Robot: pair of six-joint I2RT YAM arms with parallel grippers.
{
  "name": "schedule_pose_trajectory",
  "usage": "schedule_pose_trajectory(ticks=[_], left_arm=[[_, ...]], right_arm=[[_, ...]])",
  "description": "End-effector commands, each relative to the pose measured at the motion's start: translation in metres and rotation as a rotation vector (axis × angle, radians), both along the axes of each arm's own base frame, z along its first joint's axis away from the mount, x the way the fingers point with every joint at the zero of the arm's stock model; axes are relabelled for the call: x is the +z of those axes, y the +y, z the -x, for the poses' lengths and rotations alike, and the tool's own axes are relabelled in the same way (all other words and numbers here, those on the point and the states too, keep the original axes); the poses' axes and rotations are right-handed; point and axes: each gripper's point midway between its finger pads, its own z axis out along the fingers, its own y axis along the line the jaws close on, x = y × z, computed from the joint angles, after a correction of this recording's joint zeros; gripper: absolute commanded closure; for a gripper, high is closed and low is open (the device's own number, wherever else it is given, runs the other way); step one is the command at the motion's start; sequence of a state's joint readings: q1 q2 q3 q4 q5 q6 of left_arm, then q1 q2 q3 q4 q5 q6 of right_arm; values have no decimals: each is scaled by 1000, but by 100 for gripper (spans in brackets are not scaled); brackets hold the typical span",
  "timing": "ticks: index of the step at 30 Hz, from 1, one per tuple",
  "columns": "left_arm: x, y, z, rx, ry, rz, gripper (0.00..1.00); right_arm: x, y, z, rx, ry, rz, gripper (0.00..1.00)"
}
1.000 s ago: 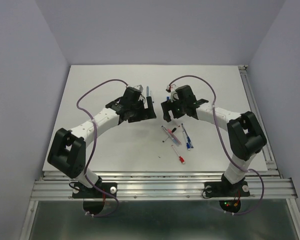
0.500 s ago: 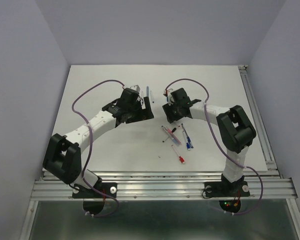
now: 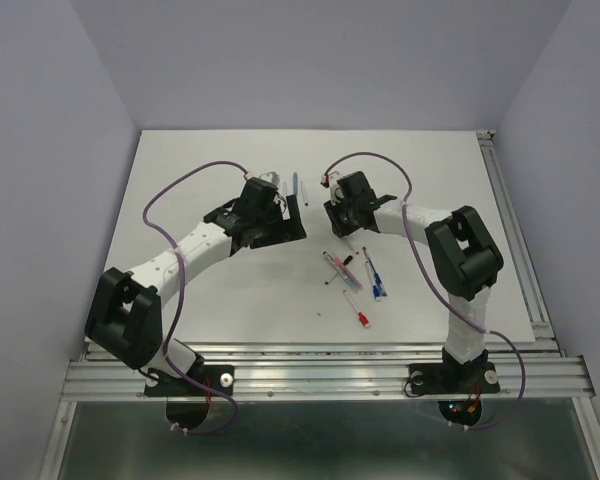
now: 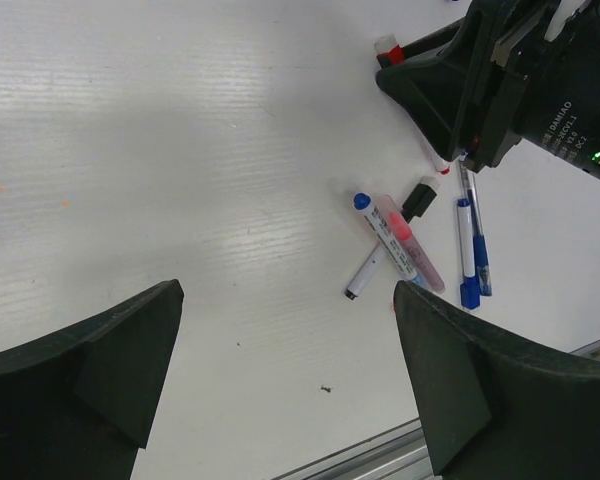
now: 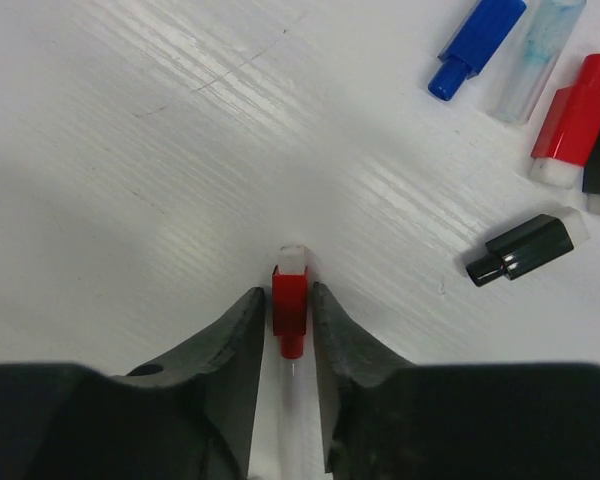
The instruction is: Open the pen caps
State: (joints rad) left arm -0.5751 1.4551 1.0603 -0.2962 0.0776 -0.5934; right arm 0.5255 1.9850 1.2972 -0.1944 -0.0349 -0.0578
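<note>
Two jaws close beside one red cap

Right gripper (image 5: 288, 294) is down at the white table (image 5: 130, 150). Its jaws stand narrow on either side of a red cap (image 5: 290, 305) lying there (whether they press it, I cannot tell). A blue cap (image 5: 477, 45), a second red cap (image 5: 572, 120) and a black cap (image 5: 520, 252) lie on the table apart from it. Left gripper (image 4: 285, 290) hovers empty, jaws spread wide, with a cluster of pens (image 4: 410, 250) ahead.
</note>
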Motion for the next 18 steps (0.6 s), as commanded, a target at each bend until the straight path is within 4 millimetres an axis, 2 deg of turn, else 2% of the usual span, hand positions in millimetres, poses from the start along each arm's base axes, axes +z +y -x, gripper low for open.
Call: schedule_pose_trajectory(ticks=[1,4,5,10,15,16,17,18], left_arm=[[16,3,2,13,-42,16,1],[17,3,2,9,-42,18,1],[19,2,2,7,-45,22,1],[27,1,1,-1,-66,36,1],[41,-4,2,-29,-107,67,1],[47,-8,2,-48,-122,92,1],[51,-12,3,-72,-137,107,1],[56,-19,8,-112,-142,140,1]], right_arm=[[-11,9,5,37,28,2,72],[-6,16,5,41,42,-29,84],[1,20,0,34,26,-45,89],[38,22,-26,-21,-85,-67,94],[95,29,-42,-29,-215,-132,95],[117,30,-44,-34,-255,-163,95],[127,27,-46,-65,-278,-170,95],[150,27,-45,-97,-312,-223,95]])
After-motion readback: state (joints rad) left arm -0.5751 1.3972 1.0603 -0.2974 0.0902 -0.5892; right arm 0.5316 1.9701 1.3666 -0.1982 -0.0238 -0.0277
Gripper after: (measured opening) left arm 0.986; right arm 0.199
